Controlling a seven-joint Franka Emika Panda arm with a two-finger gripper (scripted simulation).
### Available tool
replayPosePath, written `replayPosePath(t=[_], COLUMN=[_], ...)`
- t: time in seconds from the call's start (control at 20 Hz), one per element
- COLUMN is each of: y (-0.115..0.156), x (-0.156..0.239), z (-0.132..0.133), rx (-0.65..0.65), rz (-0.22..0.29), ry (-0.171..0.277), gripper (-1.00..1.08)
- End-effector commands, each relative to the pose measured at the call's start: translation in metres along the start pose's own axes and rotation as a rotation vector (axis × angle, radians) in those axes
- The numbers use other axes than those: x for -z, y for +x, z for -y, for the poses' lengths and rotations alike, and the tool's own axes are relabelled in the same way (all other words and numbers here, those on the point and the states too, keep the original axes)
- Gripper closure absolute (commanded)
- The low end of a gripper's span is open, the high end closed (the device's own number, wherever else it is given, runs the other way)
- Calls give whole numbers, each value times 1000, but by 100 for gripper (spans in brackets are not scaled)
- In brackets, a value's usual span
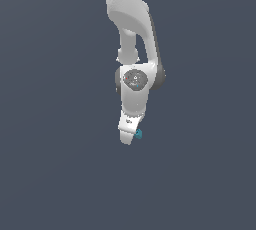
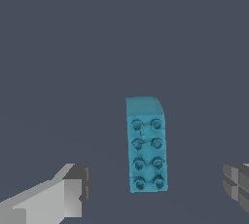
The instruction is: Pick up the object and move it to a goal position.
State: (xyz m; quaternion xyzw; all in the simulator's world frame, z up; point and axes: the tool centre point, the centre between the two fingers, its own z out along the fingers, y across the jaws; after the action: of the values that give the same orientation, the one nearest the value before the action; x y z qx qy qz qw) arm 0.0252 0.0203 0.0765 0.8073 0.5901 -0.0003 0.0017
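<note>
The object is a teal-blue studded block lying on the dark grey surface. In the wrist view it lies between my two fingers, nearer the middle than either pad. One grey finger stands on one side and the other finger at the opposite edge, both apart from the block. My gripper is open. In the exterior view the white arm points down and the gripper hangs low over the surface. Only a small teal part of the object peeks out at the exterior view's right of the hand.
A plain dark grey surface spreads all round the arm. No other objects, containers or edges show in either view.
</note>
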Motion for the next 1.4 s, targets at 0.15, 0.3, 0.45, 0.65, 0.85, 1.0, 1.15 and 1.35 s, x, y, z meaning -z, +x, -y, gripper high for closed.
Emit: replayPosePath(t=[0.15, 0.3, 0.45, 0.65, 0.85, 1.0, 1.15, 1.35], y=[2, 1, 2, 1, 1, 1, 2, 2], x=[-4, -4, -7, -23, -44, -52, -54, -54], z=[0, 0, 0, 1, 2, 1, 1, 1], rx=[42, 40, 41, 43, 45, 45, 45, 45], rz=[-2, -2, -2, -2, -2, -2, -2, -2], ry=[2, 2, 2, 2, 2, 2, 2, 2], gripper=[-92, -92, -92, -92, -92, -92, -92, 108])
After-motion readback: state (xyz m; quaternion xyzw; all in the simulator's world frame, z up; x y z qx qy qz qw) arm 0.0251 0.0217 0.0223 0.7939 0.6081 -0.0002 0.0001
